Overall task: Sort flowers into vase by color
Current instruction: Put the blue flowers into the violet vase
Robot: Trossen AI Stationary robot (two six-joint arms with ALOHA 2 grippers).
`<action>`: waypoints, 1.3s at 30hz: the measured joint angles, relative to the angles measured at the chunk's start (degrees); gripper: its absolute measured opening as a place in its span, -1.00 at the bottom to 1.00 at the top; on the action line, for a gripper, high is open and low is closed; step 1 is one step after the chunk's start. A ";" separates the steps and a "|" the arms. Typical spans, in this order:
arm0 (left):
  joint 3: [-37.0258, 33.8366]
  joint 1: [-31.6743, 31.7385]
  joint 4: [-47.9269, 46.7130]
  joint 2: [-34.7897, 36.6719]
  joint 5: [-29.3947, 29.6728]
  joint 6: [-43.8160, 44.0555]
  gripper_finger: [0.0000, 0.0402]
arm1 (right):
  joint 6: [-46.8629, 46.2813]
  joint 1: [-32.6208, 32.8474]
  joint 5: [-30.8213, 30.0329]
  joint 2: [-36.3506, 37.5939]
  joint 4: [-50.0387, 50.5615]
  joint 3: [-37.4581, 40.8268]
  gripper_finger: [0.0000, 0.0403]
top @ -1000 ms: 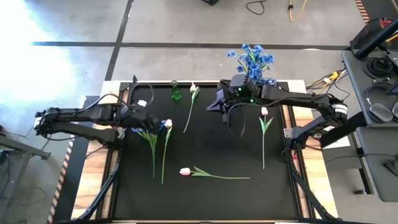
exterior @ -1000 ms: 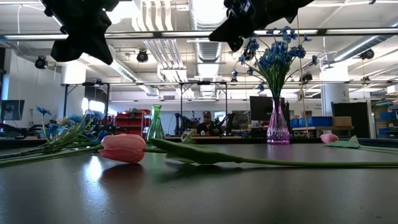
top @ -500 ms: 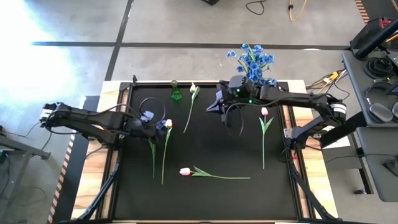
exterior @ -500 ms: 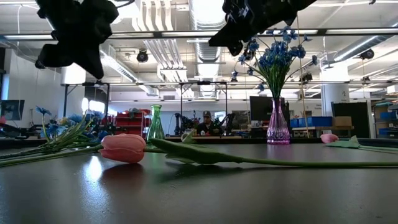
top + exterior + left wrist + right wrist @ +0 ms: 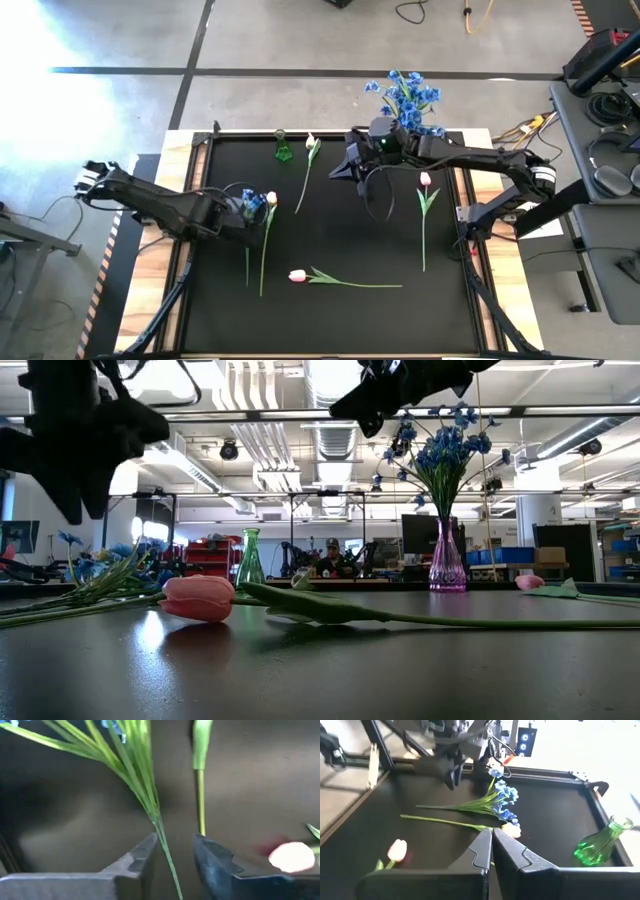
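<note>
Green stems of the blue flowers (image 5: 135,775) lie left on the mat between the left gripper's (image 5: 175,852) parted fingers; white tulip (image 5: 271,199) just beside; right gripper (image 5: 491,842) closed, far side.

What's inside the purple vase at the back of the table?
The purple vase holds a bunch of blue flowers, stems fanning up from its neck. The tinted glass hides the stem ends inside.

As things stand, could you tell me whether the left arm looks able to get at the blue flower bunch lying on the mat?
Probably yes. The left end effector hangs just over the blue flower bunch, fingers apart either side of its stem, nothing between them; only the white tulip lies close alongside.
</note>
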State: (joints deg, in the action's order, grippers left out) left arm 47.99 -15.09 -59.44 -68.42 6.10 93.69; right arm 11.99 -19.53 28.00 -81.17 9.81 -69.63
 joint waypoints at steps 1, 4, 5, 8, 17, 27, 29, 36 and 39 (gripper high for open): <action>0.00 0.00 0.06 -0.75 0.55 0.69 -0.40 | -0.69 0.01 0.00 0.01 -0.24 -0.06 -0.96; -0.04 0.09 0.13 -2.47 3.16 1.94 -0.26 | -0.68 0.15 0.00 0.02 -1.57 -0.07 -0.96; -0.29 0.17 0.34 -2.88 3.05 1.89 -0.23 | -0.76 0.15 -0.01 0.02 -1.97 -0.08 -0.96; -1.54 -0.06 0.37 -3.01 1.25 2.44 -0.16 | -1.49 0.15 0.01 0.04 -2.04 -0.08 -0.96; -8.12 -0.81 9.54 1.42 2.35 8.31 -0.15 | -2.55 0.15 0.06 0.15 -2.04 -0.11 -0.95; -8.33 -0.59 10.38 0.73 1.85 7.80 -0.15 | -4.82 0.15 0.55 0.15 -1.96 -0.13 -0.95; -8.33 -0.54 11.13 0.58 1.85 7.76 -0.15 | -5.86 0.15 0.55 0.15 -2.00 -0.13 -0.95; -9.10 -0.17 11.95 -0.46 0.61 8.10 -0.14 | -6.91 0.15 0.52 0.17 -3.05 -0.13 -0.95; -9.14 -0.17 12.41 -1.13 -0.69 8.37 -0.14 | -9.53 0.15 0.53 0.64 -3.30 -0.13 -0.95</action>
State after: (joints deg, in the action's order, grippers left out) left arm 38.85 -15.27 -47.02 -69.55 5.41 102.06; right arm 2.46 -19.38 28.53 -80.53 6.51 -69.76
